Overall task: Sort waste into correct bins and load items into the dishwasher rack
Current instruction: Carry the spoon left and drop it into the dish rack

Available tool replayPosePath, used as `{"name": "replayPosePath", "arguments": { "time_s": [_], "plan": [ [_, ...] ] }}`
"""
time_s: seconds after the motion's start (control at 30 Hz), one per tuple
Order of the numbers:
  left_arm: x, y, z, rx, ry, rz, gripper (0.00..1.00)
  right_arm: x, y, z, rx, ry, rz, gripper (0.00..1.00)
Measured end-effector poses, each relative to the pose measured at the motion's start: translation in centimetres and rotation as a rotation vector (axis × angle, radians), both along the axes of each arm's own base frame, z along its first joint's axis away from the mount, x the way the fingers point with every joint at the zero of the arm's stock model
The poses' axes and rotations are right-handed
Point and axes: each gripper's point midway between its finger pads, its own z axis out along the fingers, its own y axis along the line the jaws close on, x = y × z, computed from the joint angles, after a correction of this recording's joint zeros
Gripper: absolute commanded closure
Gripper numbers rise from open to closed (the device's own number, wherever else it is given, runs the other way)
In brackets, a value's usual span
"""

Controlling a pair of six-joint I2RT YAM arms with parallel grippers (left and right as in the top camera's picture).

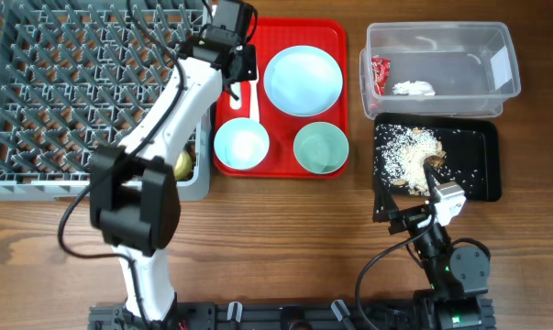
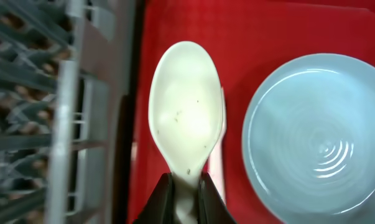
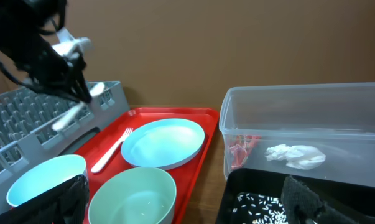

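Observation:
My left gripper (image 2: 186, 180) is shut on the neck of the white spoon (image 2: 186, 106). It holds the spoon above the red serving tray's left edge, beside the grey dishwasher rack (image 1: 74, 92). The white fork (image 3: 112, 149), pale blue plate (image 1: 302, 81), pale blue bowl (image 1: 241, 145) and mint green bowl (image 1: 320, 148) lie on the red tray. The yellow cup (image 1: 182, 163) sits in the rack's near right corner. My right gripper (image 3: 184, 208) is open and empty over the front of the black tray (image 1: 482, 137), which holds rice grains and scraps (image 1: 406, 151). The clear tub (image 1: 496, 37) holds the red wrapper (image 1: 379, 73) and white tissue (image 1: 414, 88).
The red serving tray (image 1: 336, 32) lies between the rack and the two bins. My left arm (image 1: 166, 119) reaches across the rack's right side. Bare wooden table (image 1: 285, 238) runs along the front.

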Motion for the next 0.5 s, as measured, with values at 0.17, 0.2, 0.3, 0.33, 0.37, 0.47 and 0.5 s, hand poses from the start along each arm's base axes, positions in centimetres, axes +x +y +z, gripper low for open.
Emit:
{"name": "replayPosePath", "arguments": {
  "time_s": [0.17,0.2,0.3,0.33,0.37,0.47,0.5],
  "plan": [
    [-0.9,3.0,2.6,0.161,-0.025,-0.007,0.96,0.0,0.0,0.0,0.000,0.000,0.000,0.00],
    [-1.0,4.0,2.8,0.204,-0.024,0.004,0.96,0.0,0.0,0.0,0.000,0.000,0.000,0.00],
    [-1.1,6.4,2.8,0.265,-0.007,0.035,0.96,0.0,0.0,0.0,0.000,0.000,0.000,0.00],
    [-1.1,7.6,2.8,0.278,0.001,0.053,0.96,0.0,0.0,0.0,0.000,0.000,0.000,0.00],
    [-1.0,8.3,2.7,0.279,0.006,0.067,0.96,0.0,0.0,0.0,0.000,0.000,0.000,0.00],
    [-1.0,10.8,2.0,0.259,0.034,0.102,0.94,0.0,0.0,0.0,0.000,0.000,0.000,0.00],
    [-1.1,11.3,1.6,0.248,0.046,0.108,0.94,0.0,0.0,0.0,0.000,0.000,0.000,0.00]
  ]
}}
